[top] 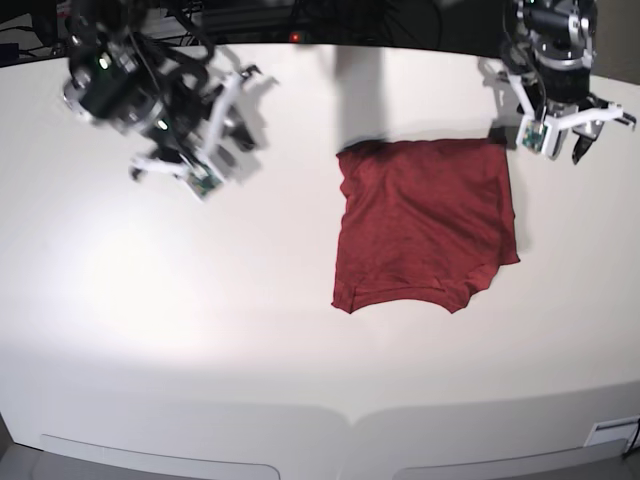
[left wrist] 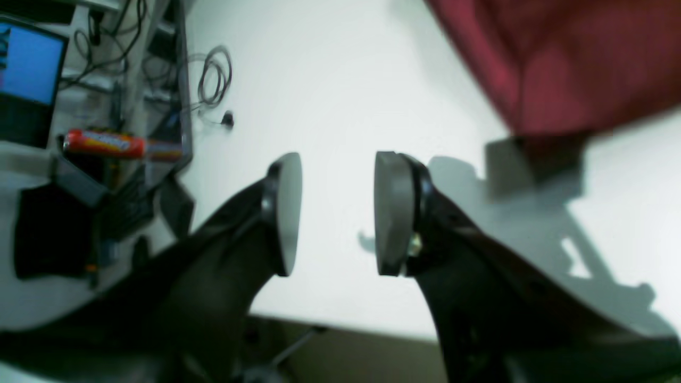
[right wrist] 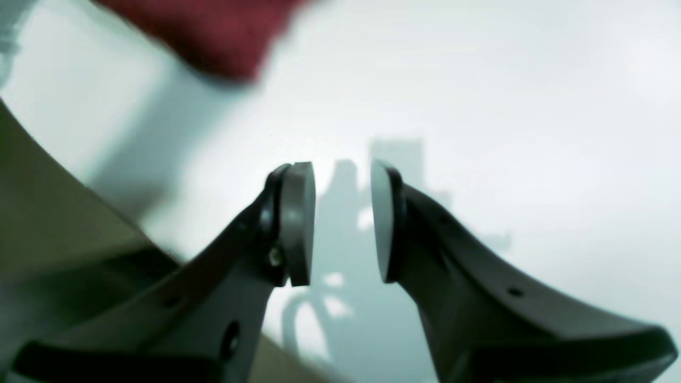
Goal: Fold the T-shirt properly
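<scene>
The dark red T-shirt (top: 425,225) lies flat on the white table (top: 200,330) as a folded, roughly square shape, right of the middle. Its blurred edge shows at the upper right of the left wrist view (left wrist: 574,64) and at the upper left of the right wrist view (right wrist: 213,32). My left gripper (left wrist: 338,213) hangs open above bare table, beside the shirt's far right corner, with nothing between its pads. Its arm (top: 555,80) stands at the back right. My right gripper (right wrist: 340,223) is open and empty too, on its arm (top: 165,105) at the back left, well away from the shirt.
Off the table's edge, the left wrist view shows a lit laptop screen (left wrist: 29,69), a coiled cable (left wrist: 215,80) and a red tube (left wrist: 106,143) on a cluttered desk. The table's front edge (top: 350,415) curves across the bottom of the base view.
</scene>
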Action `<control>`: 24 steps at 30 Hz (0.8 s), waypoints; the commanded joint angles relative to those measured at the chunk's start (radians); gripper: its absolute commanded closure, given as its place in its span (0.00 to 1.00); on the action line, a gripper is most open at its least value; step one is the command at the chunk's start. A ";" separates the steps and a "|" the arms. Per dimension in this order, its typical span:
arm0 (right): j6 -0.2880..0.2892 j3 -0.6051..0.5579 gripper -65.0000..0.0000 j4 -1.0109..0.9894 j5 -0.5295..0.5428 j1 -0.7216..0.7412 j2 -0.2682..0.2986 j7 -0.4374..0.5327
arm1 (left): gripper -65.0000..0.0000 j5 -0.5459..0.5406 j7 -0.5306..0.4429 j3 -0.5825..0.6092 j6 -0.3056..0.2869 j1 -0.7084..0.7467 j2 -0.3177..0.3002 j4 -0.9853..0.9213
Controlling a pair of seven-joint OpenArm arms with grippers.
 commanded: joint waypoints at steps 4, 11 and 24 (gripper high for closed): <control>-0.003 0.135 0.71 0.111 0.055 -0.173 0.018 -0.011 | 0.67 0.100 0.005 -0.006 0.068 0.113 -0.009 0.022; -0.003 0.284 0.71 0.179 0.148 -0.472 0.018 -0.054 | 0.67 0.186 0.037 -0.006 0.111 0.278 -0.009 0.022; -0.003 0.277 0.71 -0.105 0.146 -0.798 0.019 0.140 | 0.67 -0.107 -0.313 -0.160 0.111 0.419 0.150 -0.257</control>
